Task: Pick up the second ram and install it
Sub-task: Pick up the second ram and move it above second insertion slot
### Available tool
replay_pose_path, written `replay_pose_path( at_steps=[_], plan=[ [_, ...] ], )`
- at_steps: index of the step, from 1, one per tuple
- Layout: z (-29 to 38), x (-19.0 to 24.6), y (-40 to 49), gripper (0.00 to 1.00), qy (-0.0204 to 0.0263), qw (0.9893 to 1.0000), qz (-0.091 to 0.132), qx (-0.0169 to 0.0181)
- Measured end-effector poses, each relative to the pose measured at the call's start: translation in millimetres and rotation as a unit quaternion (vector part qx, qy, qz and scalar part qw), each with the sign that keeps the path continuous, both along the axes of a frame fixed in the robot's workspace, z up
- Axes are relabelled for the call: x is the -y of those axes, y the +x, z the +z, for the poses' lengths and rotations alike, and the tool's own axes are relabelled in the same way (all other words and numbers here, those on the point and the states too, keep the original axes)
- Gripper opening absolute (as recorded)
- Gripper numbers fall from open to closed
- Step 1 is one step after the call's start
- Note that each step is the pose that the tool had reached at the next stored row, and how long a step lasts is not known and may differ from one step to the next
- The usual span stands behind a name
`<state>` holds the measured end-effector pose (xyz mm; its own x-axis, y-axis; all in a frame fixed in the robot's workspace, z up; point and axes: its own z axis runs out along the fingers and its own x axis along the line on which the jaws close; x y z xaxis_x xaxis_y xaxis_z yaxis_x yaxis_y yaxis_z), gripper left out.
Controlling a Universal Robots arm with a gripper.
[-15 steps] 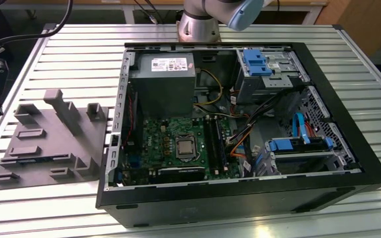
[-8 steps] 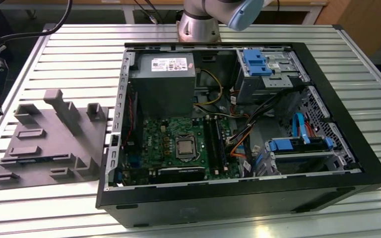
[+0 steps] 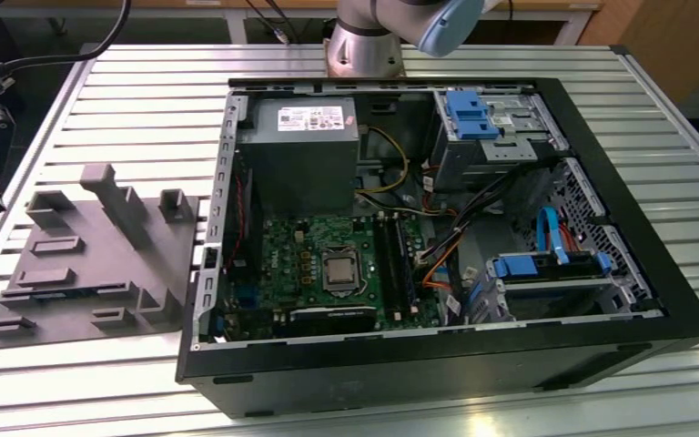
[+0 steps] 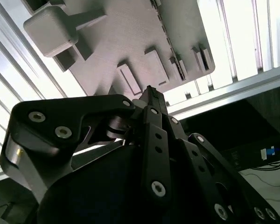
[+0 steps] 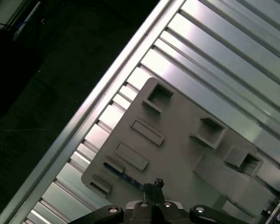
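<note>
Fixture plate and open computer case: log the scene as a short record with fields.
table: slatted metal, carries everything
fixture plate: grey, moulded, flat on the table at the exterior view's left of the case
computer case: black, side open
motherboard: green, exposed inside the case
second ram: apparently the dark slim stick lying in a slot near the plate's edge
pincer: over the fixture plate, tip well above the second ram; no contact
</note>
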<state>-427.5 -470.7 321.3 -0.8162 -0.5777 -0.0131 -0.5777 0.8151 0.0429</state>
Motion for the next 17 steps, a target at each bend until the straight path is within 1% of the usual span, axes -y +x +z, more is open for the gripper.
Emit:
replay_pose_path(
  at_steps=[4,8,12,17],
  plan=[
    [0.0,0.0,0.0,0.11,0.0000,0.9999,0.017,0.0000],
    [0.0,0.0,0.0,0.11,0.0000,0.9995,0.033,0.0000],
    [0.0,0.0,0.0,0.11,0.0000,0.9988,0.049,0.0000],
    [0.0,0.0,0.0,0.11,0.0000,0.9977,0.068,0.0000]
  ],
)
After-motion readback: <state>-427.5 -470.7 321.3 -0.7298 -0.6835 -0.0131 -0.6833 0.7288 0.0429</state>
